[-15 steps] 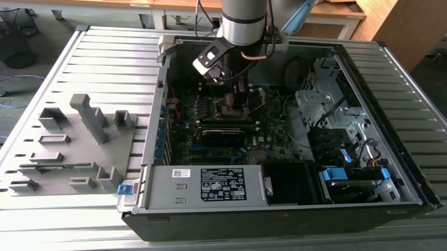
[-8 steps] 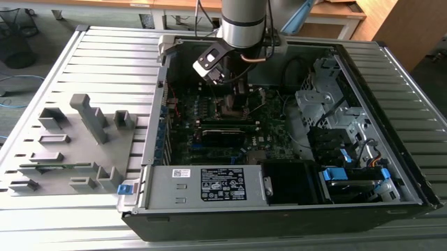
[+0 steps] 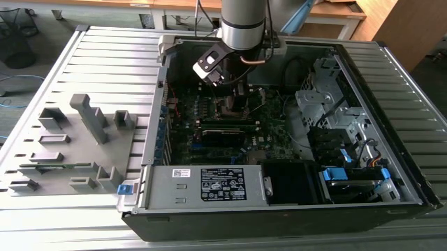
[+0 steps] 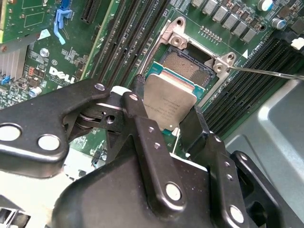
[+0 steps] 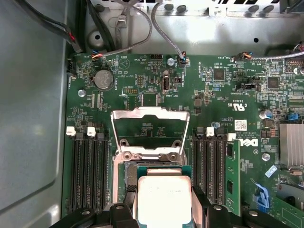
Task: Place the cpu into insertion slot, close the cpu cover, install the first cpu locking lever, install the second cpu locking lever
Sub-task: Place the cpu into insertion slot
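CPU: the cpu (image 4: pixel 170 100) (image 5: pixel 164 190) is held flat, its silver top turned up toward both wrist cameras and a green edge showing around it.
Axis: the chip is square, so no long axis can be given; in the first wrist view its edges run in line with the slot rim.
Place: it is held over one part of the slot (image 4: pixel 189 66) (image 5: pixel 129 175), and the dark pin field beyond it is left uncovered. Whether the slot is touched cannot be told.
Cover: the cover (image 5: pixel 149 127) is swung open, away from the recess, hinged at the edge far from the chip.
Around: rows of black memory slots (image 5: pixel 88 166) lie on both sides of the slot. A thin lever (image 4: pixel 266 72) sticks out sideways past the slot's corner.
Setting: in the exterior view an open case (image 3: pixel 391 172) lies on a slatted desk (image 3: pixel 104 57), with a grey fixture (image 3: pixel 70 141) at the exterior view's left.
Arm: the arm (image 3: pixel 243 23) is lowered straight down into the case.
End effector: the end effector (image 4: pixel 166 111) (image 5: pixel 163 205) is closed on the cpu, one finger (image 4: pixel 137 102) being pressed on each of two opposite edges.
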`<state>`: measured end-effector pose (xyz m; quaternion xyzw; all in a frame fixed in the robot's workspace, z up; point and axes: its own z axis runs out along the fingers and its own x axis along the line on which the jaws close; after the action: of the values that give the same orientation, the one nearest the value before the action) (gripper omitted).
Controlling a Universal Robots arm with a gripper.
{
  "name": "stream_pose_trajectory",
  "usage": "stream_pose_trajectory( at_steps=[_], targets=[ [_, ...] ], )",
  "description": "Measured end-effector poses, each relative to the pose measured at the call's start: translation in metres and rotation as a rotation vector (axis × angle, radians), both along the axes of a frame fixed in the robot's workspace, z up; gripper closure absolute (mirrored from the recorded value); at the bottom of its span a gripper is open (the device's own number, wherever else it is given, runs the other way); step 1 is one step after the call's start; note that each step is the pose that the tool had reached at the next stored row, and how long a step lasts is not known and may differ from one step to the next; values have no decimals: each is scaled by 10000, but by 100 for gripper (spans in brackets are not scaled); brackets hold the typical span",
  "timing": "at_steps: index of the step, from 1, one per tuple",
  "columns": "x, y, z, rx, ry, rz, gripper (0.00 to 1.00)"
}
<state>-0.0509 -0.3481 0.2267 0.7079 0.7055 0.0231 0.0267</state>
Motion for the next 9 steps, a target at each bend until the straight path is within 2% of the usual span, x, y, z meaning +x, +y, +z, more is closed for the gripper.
stream_pose_trajectory(
  at_steps=[8,9],
  targets=[
    [0,0,-6,-2,11,0,46],
    [1,0,-7,0,34,2,46]
  ],
)
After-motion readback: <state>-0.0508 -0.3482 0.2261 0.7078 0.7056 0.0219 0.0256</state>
